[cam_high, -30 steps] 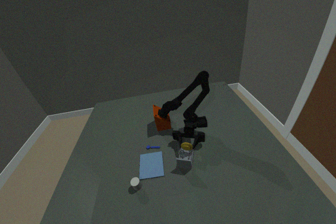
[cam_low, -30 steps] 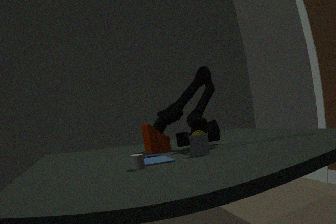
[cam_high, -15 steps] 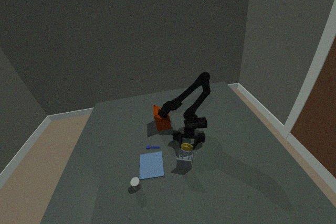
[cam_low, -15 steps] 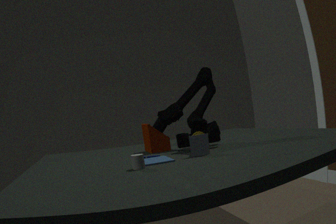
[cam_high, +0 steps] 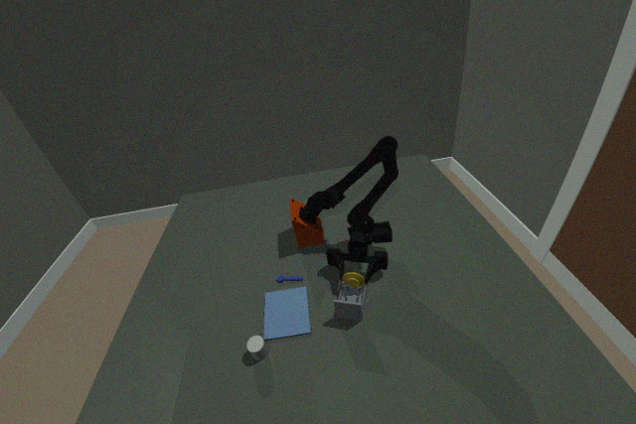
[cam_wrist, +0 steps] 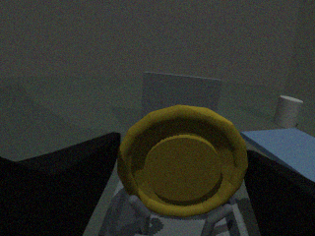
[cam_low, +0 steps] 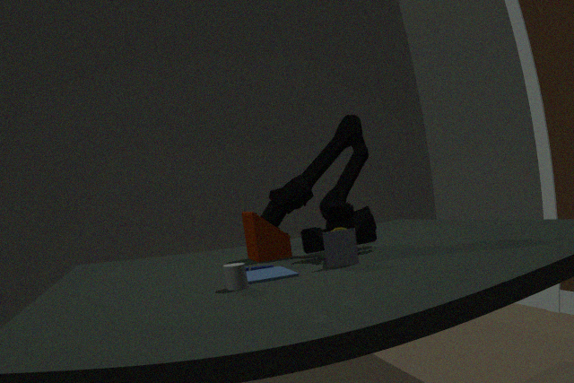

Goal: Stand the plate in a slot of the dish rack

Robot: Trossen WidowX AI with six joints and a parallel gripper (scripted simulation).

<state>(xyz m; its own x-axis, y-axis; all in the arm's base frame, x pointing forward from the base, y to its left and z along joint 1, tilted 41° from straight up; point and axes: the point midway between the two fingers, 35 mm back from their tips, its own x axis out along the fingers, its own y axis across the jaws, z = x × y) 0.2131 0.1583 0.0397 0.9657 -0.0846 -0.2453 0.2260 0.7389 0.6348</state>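
The yellow plate (cam_high: 353,279) (cam_low: 339,229) (cam_wrist: 183,169) is at the robot's end of the grey dish rack (cam_high: 349,311) (cam_low: 341,251) (cam_wrist: 180,93). It is tilted, with its dished face visible in the wrist view, and its lower edge is down by the rack's prongs. Whether that edge sits fully in a slot is hidden. My gripper (cam_high: 354,281) (cam_wrist: 183,149) is low at the rack, its black fingers just parted, one on each side of the plate and still very near its rim. The fingertips are hidden behind the rack in the exterior view.
A light blue mat (cam_high: 286,313) (cam_low: 271,274) (cam_wrist: 290,145) lies beside the rack, with a blue spoon-like thing (cam_high: 291,278) behind it. A white cylinder (cam_high: 255,346) (cam_low: 235,276) (cam_wrist: 287,111) stands past the mat. An orange wedge-shaped block (cam_high: 308,235) (cam_low: 266,241) stands near the arm.
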